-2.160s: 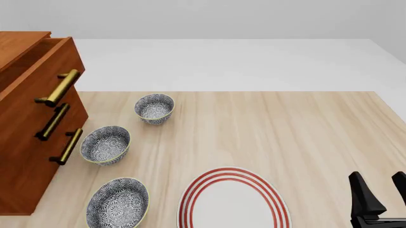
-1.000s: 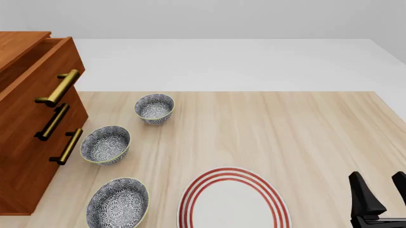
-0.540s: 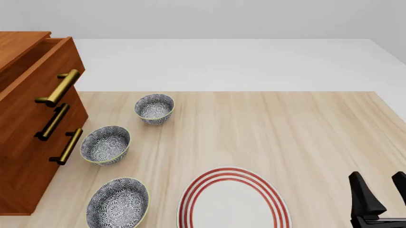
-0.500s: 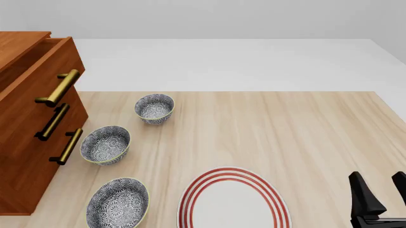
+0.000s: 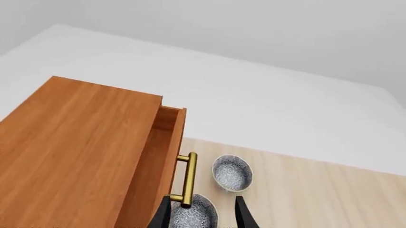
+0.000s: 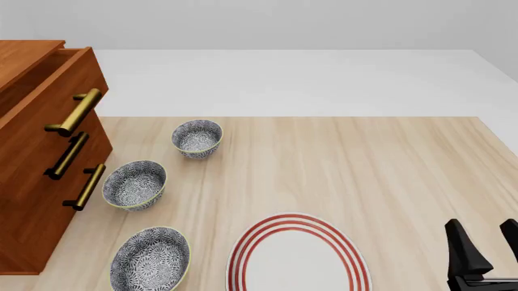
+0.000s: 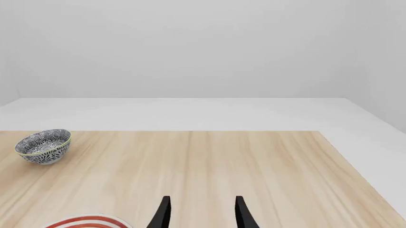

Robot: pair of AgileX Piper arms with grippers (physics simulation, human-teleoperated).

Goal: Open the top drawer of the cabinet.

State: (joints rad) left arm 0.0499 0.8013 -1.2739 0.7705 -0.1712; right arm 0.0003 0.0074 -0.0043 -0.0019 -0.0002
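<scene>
The top drawer (image 6: 50, 91) stood partly out; the left gripper (image 5: 201, 213) (fingers spread, empty) should hook its handle (image 5: 186, 179) squarely.

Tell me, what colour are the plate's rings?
Red rings on the white plate, clearest in the front view.

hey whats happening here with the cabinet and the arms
Two simulated robot arms sit at a table with a wooden cabinet. Its top drawer is already pulled out past the two below. Nothing is being held: the left pincer is open above the drawer's brass handle, and the right pincer is open over bare table near a red-ringed plate.
</scene>
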